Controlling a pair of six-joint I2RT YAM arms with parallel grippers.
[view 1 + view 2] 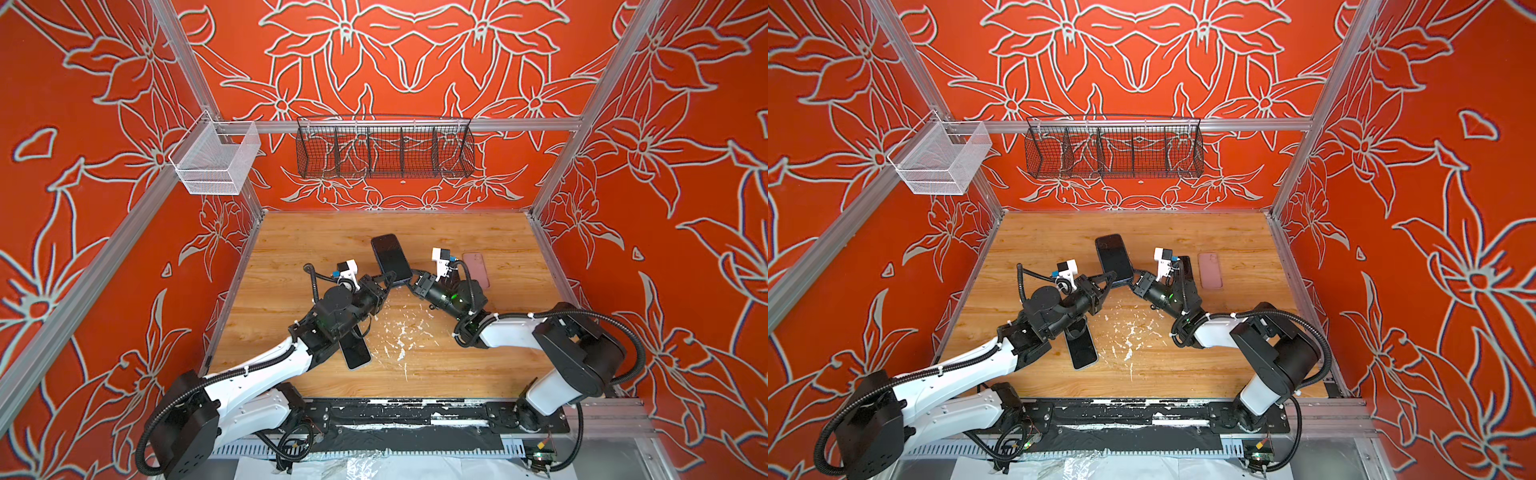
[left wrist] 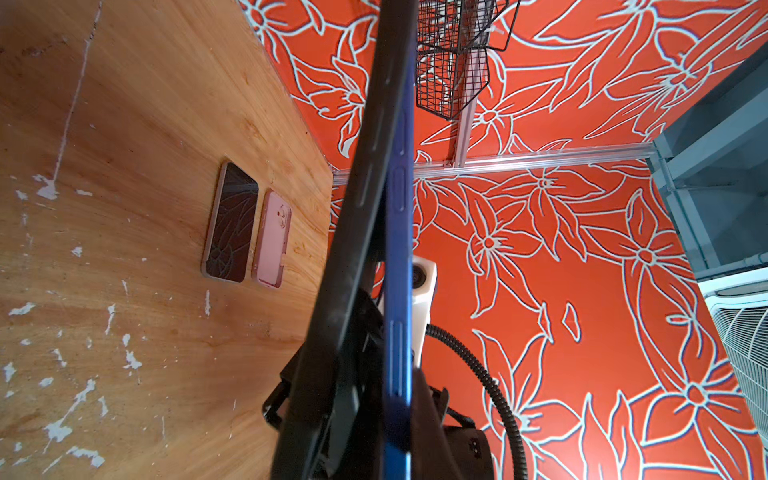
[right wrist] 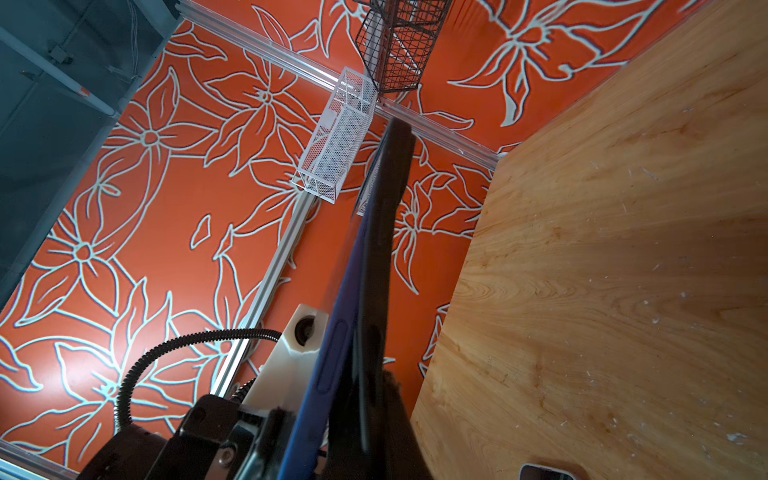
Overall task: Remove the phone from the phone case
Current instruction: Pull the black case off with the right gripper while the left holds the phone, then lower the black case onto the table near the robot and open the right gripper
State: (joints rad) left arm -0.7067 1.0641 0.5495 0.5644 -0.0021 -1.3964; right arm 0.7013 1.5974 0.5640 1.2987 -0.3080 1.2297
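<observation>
The wooden bench (image 1: 478, 353) fills the floor. The left arm (image 1: 266, 370) and right arm (image 1: 511, 334) both reach in toward the middle. On the far wall there's a long black wire basket (image 1: 384, 151), with a smaller white mesh basket (image 1: 214, 160) to its left.

The phone (image 1: 390, 257) is held up off the bench around dead centre, dark screen facing up, in a black case (image 2: 398, 291). The wrist cams show black and blue edges running side by side, so I can't tell how far it's seated.

The left fingers (image 1: 384, 277) are clamped on its near-left corner and the right fingers (image 1: 415, 277) on the near-right one.

A second phone (image 1: 355, 353) lies flat near-left, partly under the left arm. Over on the right is a pink case (image 1: 476, 270) with a third phone (image 2: 230, 222) just beside it. White flecks (image 1: 401, 332) are scattered mid-bench.
</observation>
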